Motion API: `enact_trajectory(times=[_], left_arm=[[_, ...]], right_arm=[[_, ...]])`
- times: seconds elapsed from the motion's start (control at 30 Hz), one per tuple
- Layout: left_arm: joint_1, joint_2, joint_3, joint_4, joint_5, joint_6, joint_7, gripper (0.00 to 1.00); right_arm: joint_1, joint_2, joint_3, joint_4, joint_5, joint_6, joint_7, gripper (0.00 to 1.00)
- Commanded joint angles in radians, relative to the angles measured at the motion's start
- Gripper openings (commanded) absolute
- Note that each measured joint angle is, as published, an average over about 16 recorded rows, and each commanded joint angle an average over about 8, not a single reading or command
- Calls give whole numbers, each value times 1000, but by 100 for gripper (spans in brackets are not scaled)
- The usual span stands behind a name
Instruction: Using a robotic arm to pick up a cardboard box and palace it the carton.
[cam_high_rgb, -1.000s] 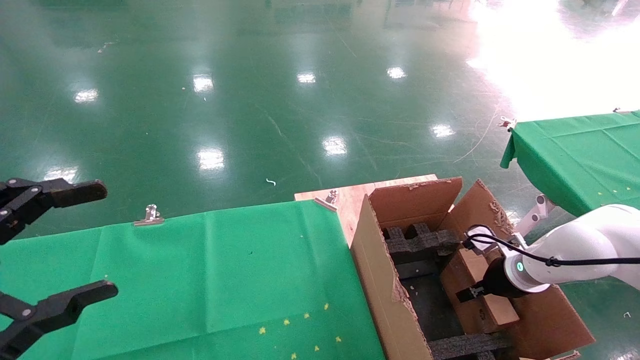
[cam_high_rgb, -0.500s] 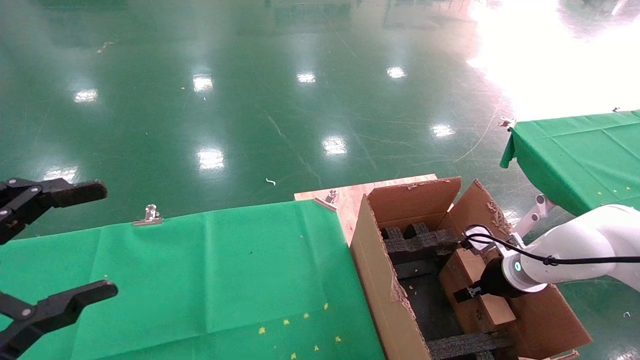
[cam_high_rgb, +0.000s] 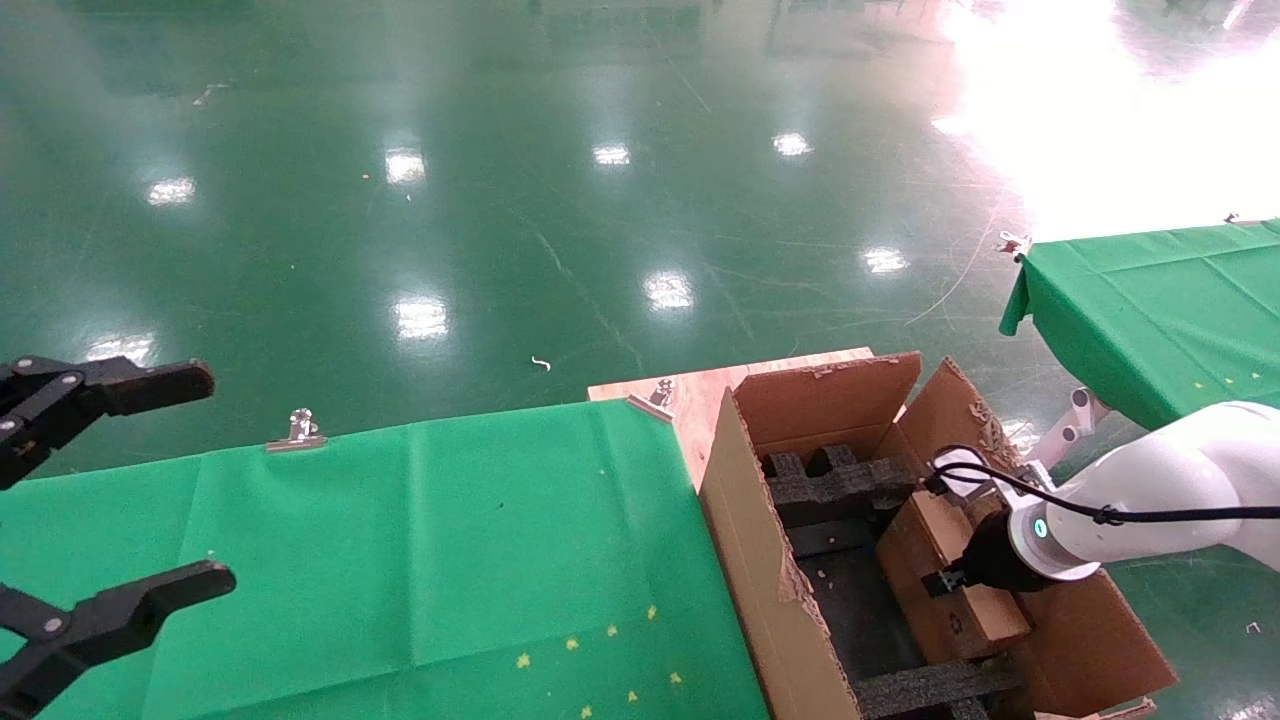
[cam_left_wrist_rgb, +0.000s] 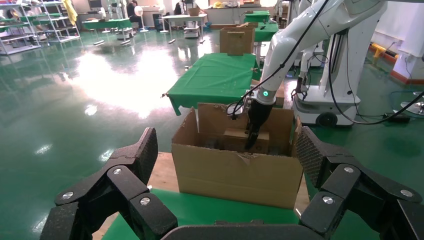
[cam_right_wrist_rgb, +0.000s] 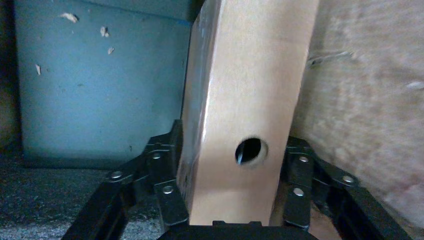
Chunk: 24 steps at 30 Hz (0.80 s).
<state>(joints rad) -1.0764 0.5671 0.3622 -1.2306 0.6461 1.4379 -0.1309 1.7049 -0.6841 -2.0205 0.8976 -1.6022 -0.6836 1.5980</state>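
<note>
Nearest on the left, the left gripper (cam_high_rgb: 125, 490) hangs over the near corner of a table dressed in green cloth (cam_high_rgb: 420, 540), its two black fingers spread wide with nothing between them. The cloth is speckled with a few small yellow bits near its front, and a metal clip (cam_high_rgb: 297, 430) pins its far edge; a second clip (cam_high_rgb: 657, 393) sits at the far right corner, where bare plywood (cam_high_rgb: 700, 395) shows beyond the cloth.

Hard against the table's right end stands the carton (cam_high_rgb: 760, 560), big and brown, its flaps ragged and folded outward, with black foam inserts (cam_high_rgb: 835, 485) at its far and near ends. Reaching in from the right comes the robotic arm (cam_high_rgb: 1150, 495), white and glossy, a teal light glowing at its wrist and a black cable looping over it. Its right gripper (cam_high_rgb: 950, 583) is inside the carton, letting go of the cardboard box (cam_high_rgb: 945, 560), which lies low against the carton's right wall. From the right wrist view the box (cam_right_wrist_rgb: 240, 110) stands between the black fingers (cam_right_wrist_rgb: 165, 185), one on each side, a round hole showing in the facing side.

Farther right, a second green-draped table (cam_high_rgb: 1150, 310) stands well apart. Beyond everything stretches a glossy green floor (cam_high_rgb: 500, 200), mirroring ceiling lights and a strong white glare at the far right.
</note>
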Motion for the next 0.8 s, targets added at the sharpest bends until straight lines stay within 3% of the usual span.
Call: enact_trajectory(times=[0.03,0.43,0.8], left_arm=[[0,0,0,0,0,0,0,100],[0,0,0,0,0,0,0,100],[0,0,0,0,0,0,0,100]], right_arm=[[5,3,0,4,-3,0,-1,100],[64,38,11,44,-19,-6,21,100],[283,89,122,181,66,-39,33,100]])
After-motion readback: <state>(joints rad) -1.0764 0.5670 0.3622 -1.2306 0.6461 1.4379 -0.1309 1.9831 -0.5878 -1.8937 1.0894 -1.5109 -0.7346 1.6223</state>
